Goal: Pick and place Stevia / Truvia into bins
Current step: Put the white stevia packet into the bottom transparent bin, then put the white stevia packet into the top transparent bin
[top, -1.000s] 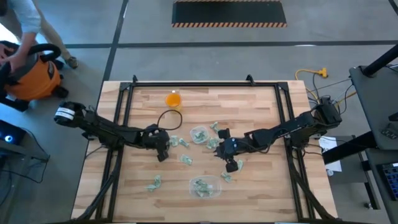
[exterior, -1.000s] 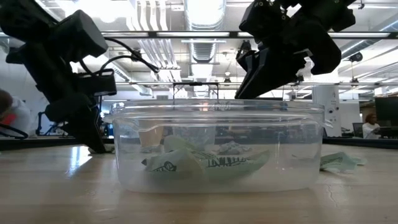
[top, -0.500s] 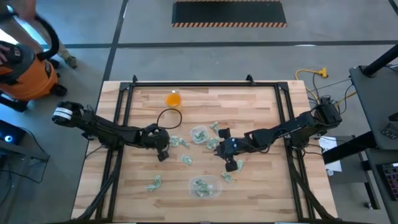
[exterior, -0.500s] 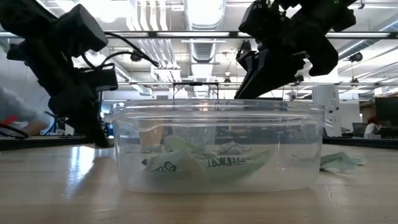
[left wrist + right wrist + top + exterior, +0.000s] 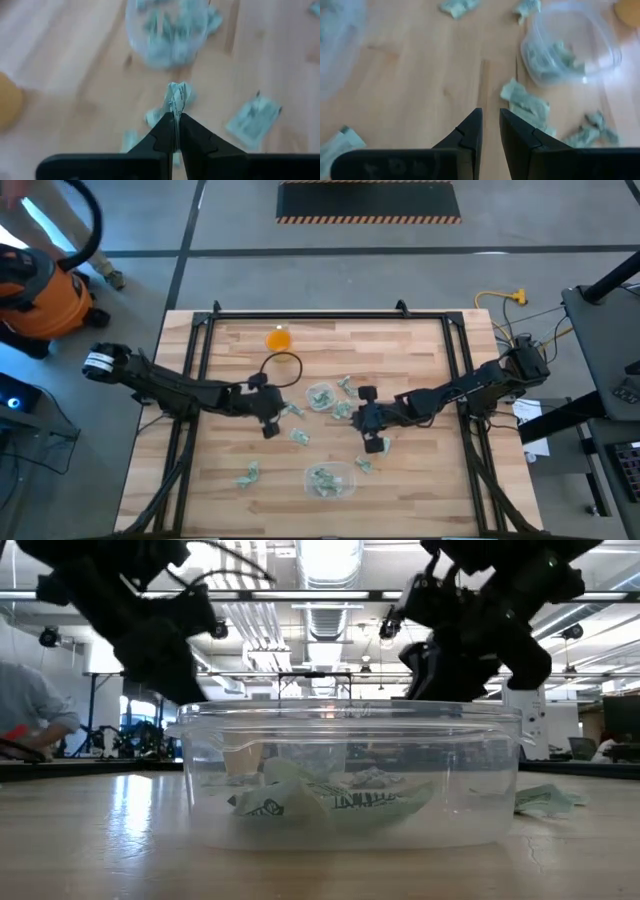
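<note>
Sachets [image 5: 299, 437] of Stevia lie loose about the counter [image 5: 420, 470] centre, with more already in the round cup [image 5: 320, 397] and in the tub [image 5: 329, 480] near the front edge. Your left end effector [image 5: 175, 119] is clenched on one sachet [image 5: 176, 96], pinched by its edge so it hangs clear, the cup just ahead of it. Your right end effector [image 5: 490, 121] is slightly parted and carries nothing; the nearest loose sachets [image 5: 525, 102] lie just beyond its tips, beside the cup.
</note>
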### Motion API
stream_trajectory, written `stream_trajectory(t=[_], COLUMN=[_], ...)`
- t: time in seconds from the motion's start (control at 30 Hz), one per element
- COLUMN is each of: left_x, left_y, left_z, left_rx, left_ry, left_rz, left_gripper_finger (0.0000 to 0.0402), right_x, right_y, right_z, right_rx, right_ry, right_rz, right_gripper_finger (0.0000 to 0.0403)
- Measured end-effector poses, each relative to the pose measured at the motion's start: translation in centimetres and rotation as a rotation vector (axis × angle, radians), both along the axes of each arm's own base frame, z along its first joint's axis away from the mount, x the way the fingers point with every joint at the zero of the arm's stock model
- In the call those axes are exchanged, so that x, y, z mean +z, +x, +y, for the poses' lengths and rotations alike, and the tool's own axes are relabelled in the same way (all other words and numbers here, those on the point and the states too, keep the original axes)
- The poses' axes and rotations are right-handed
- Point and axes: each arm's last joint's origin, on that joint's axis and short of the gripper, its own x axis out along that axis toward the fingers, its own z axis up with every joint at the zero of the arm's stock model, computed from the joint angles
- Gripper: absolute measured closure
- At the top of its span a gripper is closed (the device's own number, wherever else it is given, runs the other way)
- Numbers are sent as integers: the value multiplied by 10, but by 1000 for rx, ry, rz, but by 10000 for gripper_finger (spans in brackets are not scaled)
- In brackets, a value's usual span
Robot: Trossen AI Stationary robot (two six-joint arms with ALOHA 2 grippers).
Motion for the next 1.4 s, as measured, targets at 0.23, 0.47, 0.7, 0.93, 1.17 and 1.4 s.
stream_trajectory(t=[0.23, 0.47, 0.7, 0.93, 1.17, 1.4], left_x=[26, 29, 3, -10, -7, -6], left_y=[19, 32, 61, 81, 84, 83], left_z=[2, 12, 20, 25, 28, 29], left_rx=[-69, -74, -81, -69, -77, -78], left_ry=[131, 180, 165, 171, 195, 208], left_rz=[-204, -303, -244, -191, -191, -190], left_gripper_finger=[394, 394, 394, 394, 385, 297], right_x=[-15, -21, -21, -22, -22, -23], right_y=[-11, -15, -15, -16, -16, -17], right_z=[-3, -4, -4, -3, -3, -3], right_rx=[-78, -93, -92, -89, -86, -86], right_ry=[16, 34, 37, 39, 36, 35], right_rz=[37, 13, 2, 6, 7, 10], right_gripper_finger=[346, 346, 346, 346, 346, 346])
